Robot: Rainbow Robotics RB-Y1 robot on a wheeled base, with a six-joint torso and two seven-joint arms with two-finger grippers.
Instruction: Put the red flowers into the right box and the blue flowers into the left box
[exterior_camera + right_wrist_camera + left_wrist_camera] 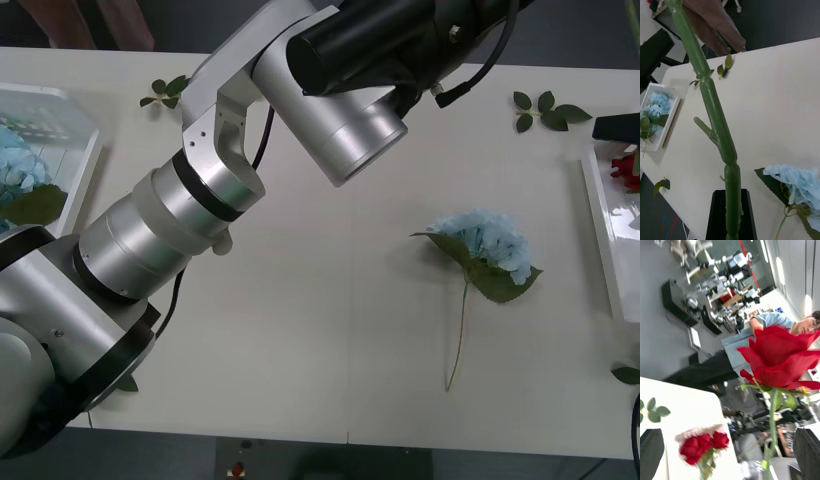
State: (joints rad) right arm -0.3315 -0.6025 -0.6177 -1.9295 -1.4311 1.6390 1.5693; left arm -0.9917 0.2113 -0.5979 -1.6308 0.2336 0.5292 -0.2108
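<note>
Roughly: red rose point(717, 127) head still attached; R fingers point(717, 221) closed on stem; L fingers point(807, 450) wide apart, holding nothing.

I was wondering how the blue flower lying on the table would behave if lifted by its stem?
The blue flower has a thin, slightly curved stem, so it would probably flex. Its big fluffy head likely makes it top-heavy and droopy. The broad leaves probably keep it from rolling.

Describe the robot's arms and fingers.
The left arm is stacked silver cylinders with black bands, a black housing farther up and a black cable beside it. The left fingers are black and flat; the right finger is black too.
</note>
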